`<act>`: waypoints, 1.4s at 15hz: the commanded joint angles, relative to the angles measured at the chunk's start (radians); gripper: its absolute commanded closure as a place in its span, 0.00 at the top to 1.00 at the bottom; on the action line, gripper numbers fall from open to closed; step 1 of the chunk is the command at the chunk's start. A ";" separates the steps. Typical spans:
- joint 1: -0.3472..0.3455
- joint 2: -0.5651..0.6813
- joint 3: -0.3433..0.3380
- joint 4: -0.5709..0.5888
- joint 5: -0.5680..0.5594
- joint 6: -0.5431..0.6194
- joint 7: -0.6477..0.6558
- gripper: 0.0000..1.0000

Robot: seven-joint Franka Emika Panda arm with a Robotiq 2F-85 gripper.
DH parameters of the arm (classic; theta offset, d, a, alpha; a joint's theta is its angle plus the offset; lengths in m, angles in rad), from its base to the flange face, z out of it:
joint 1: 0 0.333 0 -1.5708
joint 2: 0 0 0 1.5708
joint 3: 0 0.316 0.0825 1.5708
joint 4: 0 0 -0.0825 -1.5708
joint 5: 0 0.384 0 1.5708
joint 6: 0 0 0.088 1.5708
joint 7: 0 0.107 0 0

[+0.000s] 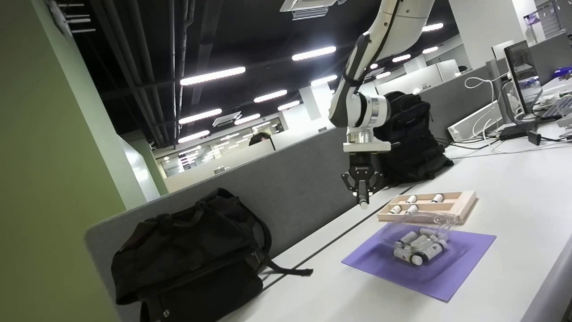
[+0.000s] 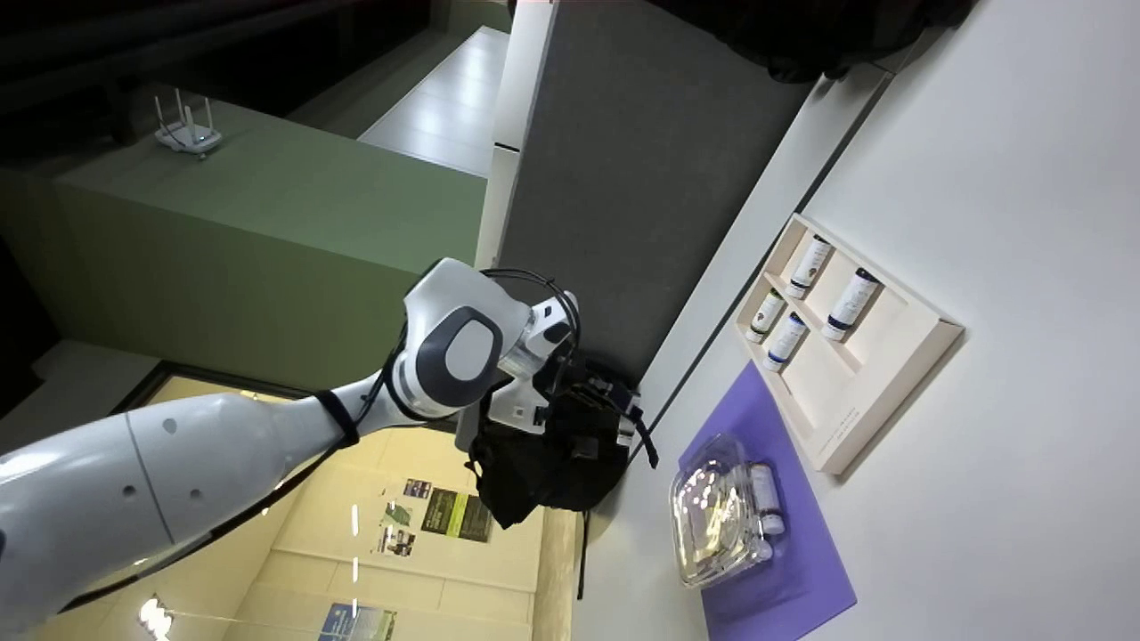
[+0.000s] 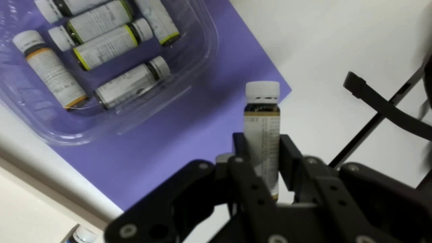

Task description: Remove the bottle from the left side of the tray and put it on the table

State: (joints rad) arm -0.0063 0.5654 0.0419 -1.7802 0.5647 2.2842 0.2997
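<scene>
1. While the wrist view catches only part of the tray, an exterior view shows it whole, four other bottles in its compartments.
2. Gold-brown band on the white-capped bottle: discernible in the wrist view only.
3. Gripper: clenched on that bottle's body, cap end free, pointing downward in an exterior view.
4. Location of bottle: between the fingers, above the table, off the tray.

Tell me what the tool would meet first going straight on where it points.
Probably the purple mat near its corner, met by the cap of the bottle the tool holds; depth is unclear, so possibly the table beside it.
</scene>
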 commanded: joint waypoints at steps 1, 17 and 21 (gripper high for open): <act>0.017 0.159 -0.013 0.198 -0.019 -0.011 0.124 0.11; -0.003 0.334 -0.090 0.367 -0.113 -0.345 0.463 0.66; -0.007 0.326 -0.088 0.388 -0.113 -0.377 0.474 0.91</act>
State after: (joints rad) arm -0.0059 0.8908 -0.0493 -1.4343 0.4684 1.9558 0.7228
